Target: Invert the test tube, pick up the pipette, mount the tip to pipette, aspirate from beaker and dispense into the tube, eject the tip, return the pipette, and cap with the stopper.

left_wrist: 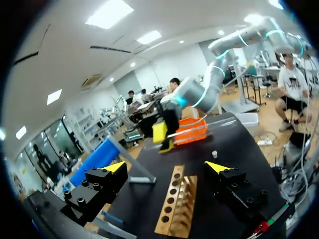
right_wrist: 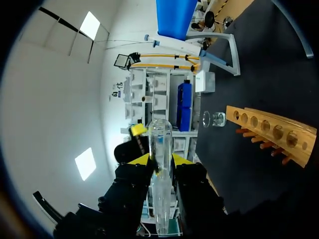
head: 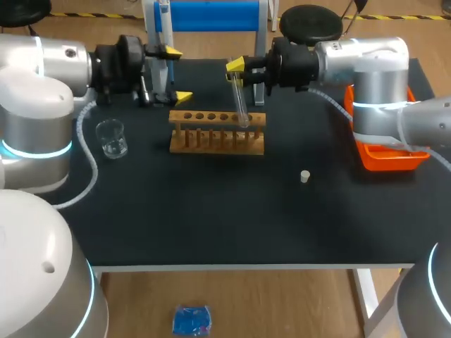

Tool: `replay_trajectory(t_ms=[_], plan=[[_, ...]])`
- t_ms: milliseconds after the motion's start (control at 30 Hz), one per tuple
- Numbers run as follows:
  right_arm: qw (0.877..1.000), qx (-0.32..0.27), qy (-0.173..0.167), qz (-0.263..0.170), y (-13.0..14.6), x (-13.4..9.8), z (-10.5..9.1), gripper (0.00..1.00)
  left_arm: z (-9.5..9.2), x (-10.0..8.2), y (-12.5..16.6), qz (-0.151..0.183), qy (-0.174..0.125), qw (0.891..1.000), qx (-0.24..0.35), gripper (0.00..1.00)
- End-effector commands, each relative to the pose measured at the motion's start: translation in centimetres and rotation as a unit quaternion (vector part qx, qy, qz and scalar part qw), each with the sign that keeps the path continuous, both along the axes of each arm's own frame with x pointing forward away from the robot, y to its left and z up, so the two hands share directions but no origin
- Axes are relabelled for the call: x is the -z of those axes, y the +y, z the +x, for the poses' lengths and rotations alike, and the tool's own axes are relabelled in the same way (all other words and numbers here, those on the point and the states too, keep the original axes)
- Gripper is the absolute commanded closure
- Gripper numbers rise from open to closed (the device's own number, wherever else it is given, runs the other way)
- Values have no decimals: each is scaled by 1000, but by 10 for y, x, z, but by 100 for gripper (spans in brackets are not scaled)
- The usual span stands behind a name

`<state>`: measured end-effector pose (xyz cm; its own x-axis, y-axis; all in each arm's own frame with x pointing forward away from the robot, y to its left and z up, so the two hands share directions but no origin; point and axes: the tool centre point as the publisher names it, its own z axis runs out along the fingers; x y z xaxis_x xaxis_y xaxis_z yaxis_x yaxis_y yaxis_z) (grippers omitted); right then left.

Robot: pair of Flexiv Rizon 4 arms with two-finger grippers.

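Observation:
My right gripper [head: 239, 70] is shut on a clear test tube [head: 242, 104], held nearly level above the wooden rack [head: 217, 132]; the tube's near end is well above the rack's top near its right end. In the right wrist view the tube [right_wrist: 160, 144] runs between the fingers of my right gripper [right_wrist: 160, 164], rounded end ahead of them. My left gripper [head: 177, 73] stands wide open behind the rack's left end, next to the pipette [head: 163, 42] on its stand. From the left wrist, the left gripper [left_wrist: 167, 167] holds nothing, with the rack [left_wrist: 175, 204] under it. The beaker [head: 111, 139] and the small white stopper [head: 304, 176] stand on the table.
An orange bin [head: 384, 156] sits at the table's right edge under my right arm. The blue-backed pipette stand [head: 211, 14] is at the far edge. The black tabletop [head: 211, 218] lies in front of the rack, with only the stopper on it.

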<state>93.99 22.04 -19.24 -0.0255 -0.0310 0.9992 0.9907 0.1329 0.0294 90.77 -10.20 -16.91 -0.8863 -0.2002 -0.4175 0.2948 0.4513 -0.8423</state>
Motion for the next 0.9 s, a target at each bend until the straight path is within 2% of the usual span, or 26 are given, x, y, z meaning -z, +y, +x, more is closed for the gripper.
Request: replay_trajectory(t_ms=[33,133,633,700,733,800,833,900], plan=[[1000,1,-1,-2,0,-1,-1,100,-32,-3,-1,-1,-332,937,111,0],[1000,1,-1,-2,0,-1,-1,100,-46,-5,-6,-28,-358,923,139,0],[1000,1,-1,-2,0,-1,-1,100,-49,-4,-7,-32,-359,923,134,0],[1000,1,-1,-2,0,-1,-1,100,-49,-19,-22,-26,-453,874,172,0],[1000,1,-1,-2,0,-1,-1,100,-52,-23,-26,-6,-481,860,169,0],[1000,1,-1,-2,0,-1,-1,100,-56,-27,-32,1,-528,834,162,0],[1000,1,-1,-2,0,-1,-1,100,-58,-29,-35,13,-541,824,165,0],[1000,1,-1,-2,0,-1,-1,100,-59,-27,-43,48,-537,823,181,0]])
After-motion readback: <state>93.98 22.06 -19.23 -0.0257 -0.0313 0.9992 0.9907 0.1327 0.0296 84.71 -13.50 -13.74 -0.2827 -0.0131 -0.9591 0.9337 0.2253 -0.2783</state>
